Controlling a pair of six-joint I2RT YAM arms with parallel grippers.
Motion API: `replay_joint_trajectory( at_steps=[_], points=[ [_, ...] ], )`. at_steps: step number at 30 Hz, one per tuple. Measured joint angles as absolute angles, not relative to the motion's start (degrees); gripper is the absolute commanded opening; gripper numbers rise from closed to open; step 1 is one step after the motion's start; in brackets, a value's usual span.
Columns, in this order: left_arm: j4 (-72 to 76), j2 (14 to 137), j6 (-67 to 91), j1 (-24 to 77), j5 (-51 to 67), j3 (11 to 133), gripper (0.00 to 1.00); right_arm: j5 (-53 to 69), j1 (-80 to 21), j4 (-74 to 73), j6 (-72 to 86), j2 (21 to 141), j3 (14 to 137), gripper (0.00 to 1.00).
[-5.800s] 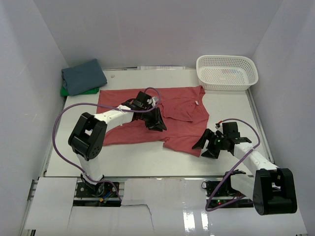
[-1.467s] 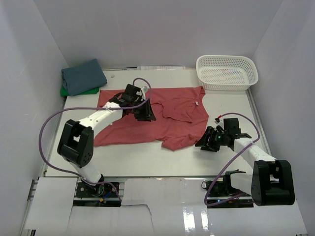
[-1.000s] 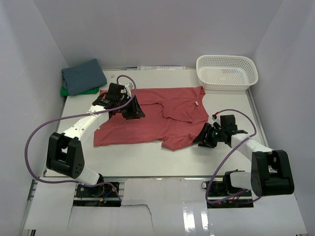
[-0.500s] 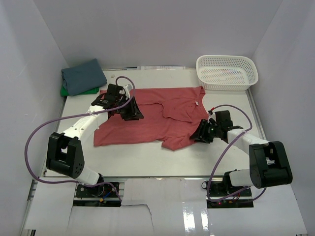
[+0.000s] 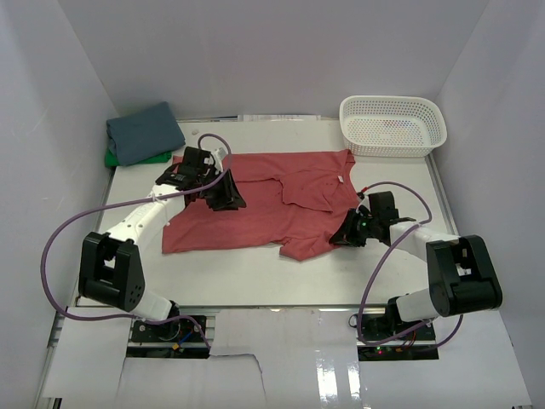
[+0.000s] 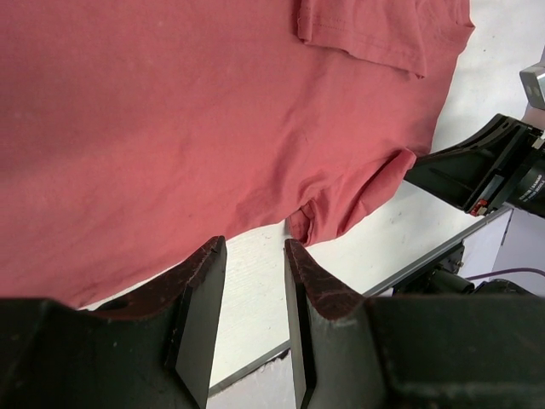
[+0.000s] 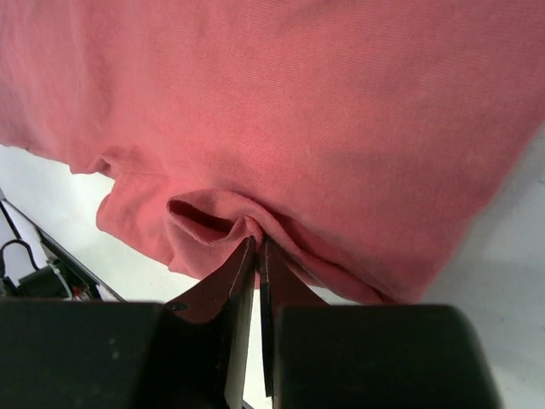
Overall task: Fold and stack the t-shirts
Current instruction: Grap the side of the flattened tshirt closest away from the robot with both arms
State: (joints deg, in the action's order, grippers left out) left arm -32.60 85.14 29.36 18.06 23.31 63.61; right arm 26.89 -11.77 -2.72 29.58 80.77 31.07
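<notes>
coral-red t-shirt (image 5: 272, 200): spread flat mid-table (image 5: 255, 274), neck label toward the right
right claw (image 7: 257, 244): fingers almost together, clamped on a pinched fold at the shirt's near-right edge
left claw (image 6: 253, 247): fingers apart, nothing between them, over the shirt's far-left part
slate-blue t-shirt (image 5: 145, 132): folded, far-left corner, lying on green t-shirt (image 5: 111, 158)
basket (image 5: 392, 125): far right, apart from the shirts

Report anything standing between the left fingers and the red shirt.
Nothing visible does. The left gripper hangs over the coral-red shirt, fingers apart, with only cloth and bare table beneath. The right gripper is shut on its edge.
</notes>
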Motion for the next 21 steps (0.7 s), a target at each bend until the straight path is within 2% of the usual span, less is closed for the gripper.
replay_joint_trajectory(
  at_steps=[10, 17, 21],
  points=[
    [-34.41, 83.88, 28.75, 14.02, 23.42, 62.67, 0.44, 26.68, -12.4, -2.44, 29.69, 79.77, 31.14, 0.08],
    [-36.95, 80.75, 28.38, -3.31, 24.29, 56.36, 0.44, 29.1, -12.4, -9.52, 30.5, 71.57, 36.18, 0.08],
    [-39.92, 79.66, 27.79, -7.44, 20.73, 54.72, 0.44, 31.29, -12.4, -13.23, 31.42, 67.68, 39.83, 0.08]
  ],
)
